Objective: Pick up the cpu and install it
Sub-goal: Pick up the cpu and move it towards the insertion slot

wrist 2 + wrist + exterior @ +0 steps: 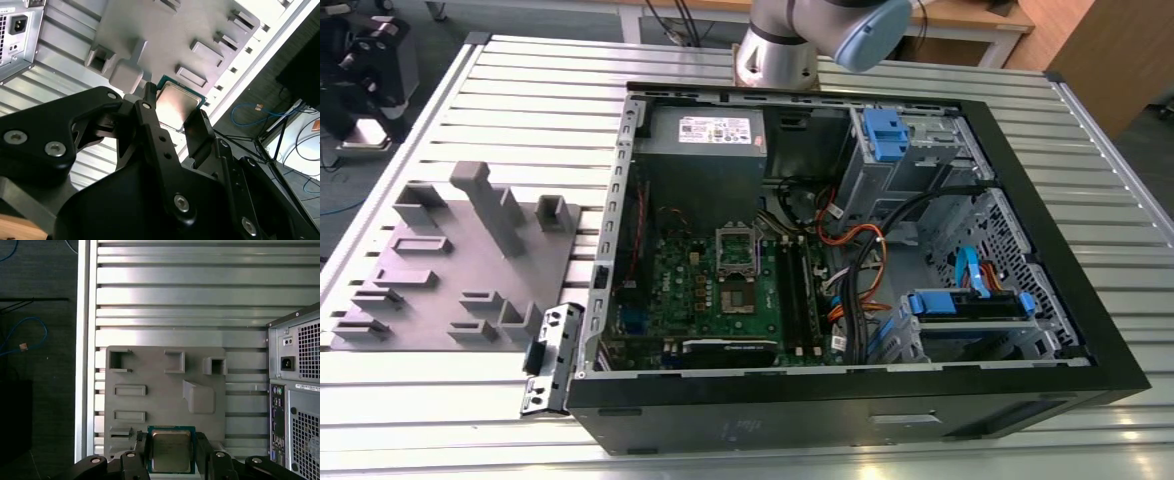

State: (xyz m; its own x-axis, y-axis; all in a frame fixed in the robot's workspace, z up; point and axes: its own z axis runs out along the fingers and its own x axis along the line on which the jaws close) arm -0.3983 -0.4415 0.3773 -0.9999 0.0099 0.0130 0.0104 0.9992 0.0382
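The cpu (pixel 171 452), a small flat square chip with a silver-grey top and a green rim, sits between my gripper's (pixel 171 440) two black fingers (pixel 141 450), which are shut on its opposite edges. It hangs well above the near edge of the grey plastic tray (pixel 160 390). In the second wrist view the cpu (pixel 179 100) shows tilted in my gripper (pixel 175 104), over the same tray (pixel 150 30). In the exterior view the green motherboard (pixel 707 290) lies inside the open computer case (pixel 854 390), with its metal-framed socket (pixel 736 250) near the middle.
The grey tray (pixel 454 270) lies on the slatted aluminium table (pixel 520 90) at the exterior view's left of the case. The arm's base (pixel 781 50) stands behind the case. Cables and blue drive brackets (pixel 881 130) fill the case's right half. The table edge (pixel 85 340) drops to a dark floor.
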